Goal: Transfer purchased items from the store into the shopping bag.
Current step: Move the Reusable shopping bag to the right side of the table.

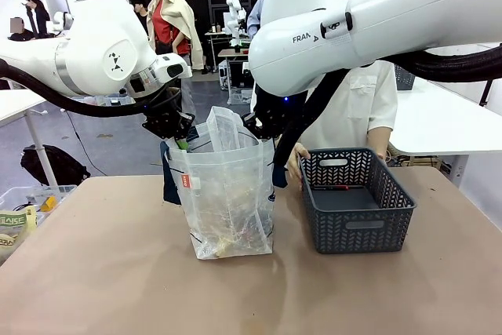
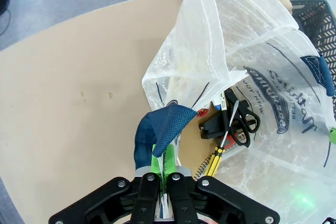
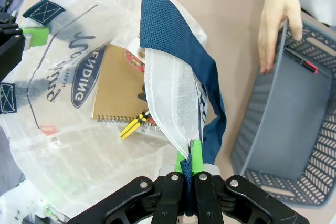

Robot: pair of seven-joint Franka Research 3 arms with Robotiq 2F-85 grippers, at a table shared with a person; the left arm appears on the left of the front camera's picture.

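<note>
Shopping bag point(image 1: 227, 194) is stood mid-table and is held open at the mouth from both sides. Left gripper point(image 2: 161, 170) is clamped fully shut on the left rim, with film and navy strap point(image 2: 157, 129) pinched between the green pads. Right gripper point(image 3: 190, 165) is likewise shut on the right rim and its strap. Risks, as judged: thin film could be slipped from the pads or torn if the arms are pulled apart. The mouth could be folded shut if they are brought closer, so drops would be blocked. An inward flap of film at the bag's far-left rim is already seen partly across the opening. Basket point(image 1: 361, 233) is set just right of the bag, and a person's hand point(image 3: 278, 19) is rested on the basket rim nearest the bag. Inside the bag a spiral notebook point(image 3: 113, 93), black scissors point(image 2: 239, 124) and a yellow-black tool point(image 2: 215, 161) are seen. One pen-like stick point(image 1: 333, 187) is left in the basket, beside its far wall.
</note>
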